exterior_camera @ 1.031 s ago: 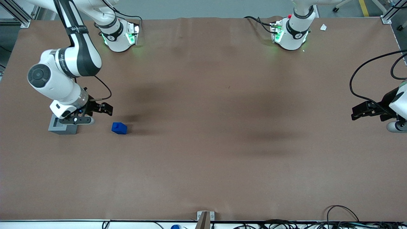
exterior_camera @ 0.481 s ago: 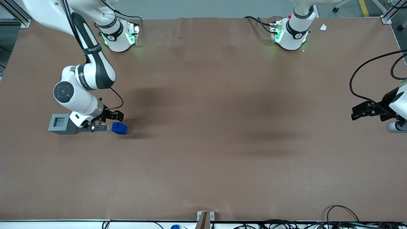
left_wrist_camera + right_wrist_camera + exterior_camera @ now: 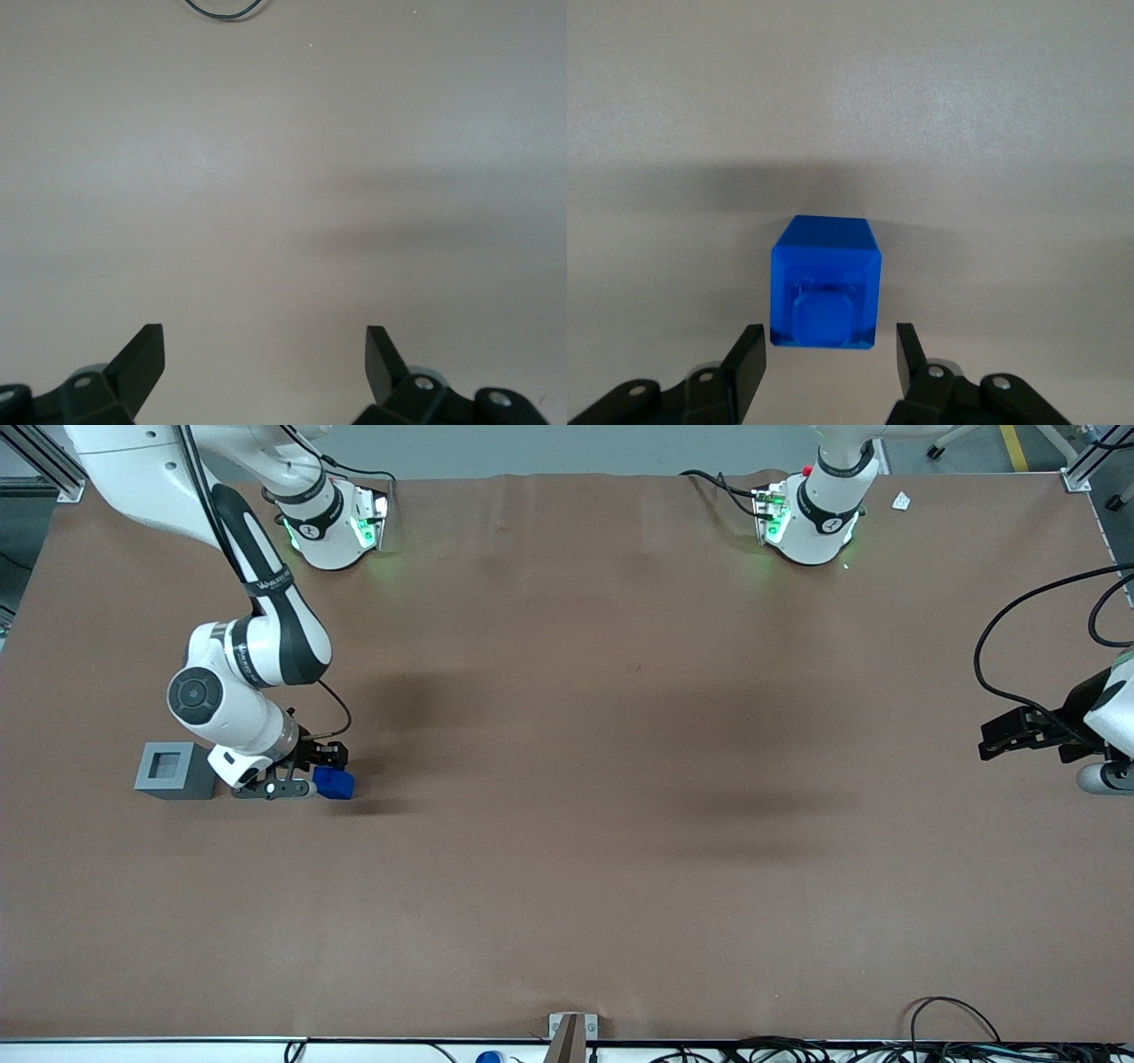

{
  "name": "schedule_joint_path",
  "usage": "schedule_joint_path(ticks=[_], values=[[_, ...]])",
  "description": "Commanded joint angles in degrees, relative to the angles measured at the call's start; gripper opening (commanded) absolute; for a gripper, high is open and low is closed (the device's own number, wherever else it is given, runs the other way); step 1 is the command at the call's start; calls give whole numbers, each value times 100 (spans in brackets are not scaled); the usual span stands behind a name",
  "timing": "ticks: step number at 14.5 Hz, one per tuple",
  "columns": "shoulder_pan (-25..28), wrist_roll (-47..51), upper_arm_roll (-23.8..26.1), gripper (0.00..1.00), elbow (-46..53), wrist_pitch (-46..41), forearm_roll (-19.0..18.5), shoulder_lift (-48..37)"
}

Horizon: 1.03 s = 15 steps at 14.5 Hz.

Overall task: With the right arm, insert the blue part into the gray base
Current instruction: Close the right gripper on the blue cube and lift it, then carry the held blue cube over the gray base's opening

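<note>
Front view, with the working arm's end of the table (image 3: 620, 868) at the left and the parked arm's end at the right. The gray base (image 3: 174, 771) sits on the brown surface with its square recess facing up and nothing in it. Just beside it stands the right arm (image 3: 252, 655), bent down so that its wrist is low over the table. Its gripper (image 3: 330, 766) is at the blue part (image 3: 335, 783), which lies on the table near the base but apart from it. In the right wrist view, the blue part (image 3: 825, 282) rests on the table with its raised stud turned toward the camera. The gripper (image 3: 830, 354) has its fingers (image 3: 749, 361) spread wide, one on each side of the block's near end, a narrow gap showing between each finger and the block; they hold nothing. The block's shadow falls on the surface around it. A dark, soft shadow also marks the cloth near the table's middle.
</note>
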Motion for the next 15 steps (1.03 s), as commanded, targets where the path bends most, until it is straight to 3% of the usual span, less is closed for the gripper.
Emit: schedule_joint_path(ticks=[1,3,6,12,15], values=[[51,55,-2,53,92,24,101,64],[25,55,-2,29,145,15,101,73],[-98,73,-2,11,381,-54,101,91],[-458,-6,-37,5,786,-432,92,-23],[-810,-190,-37,5,1084,-1264,83,-339]])
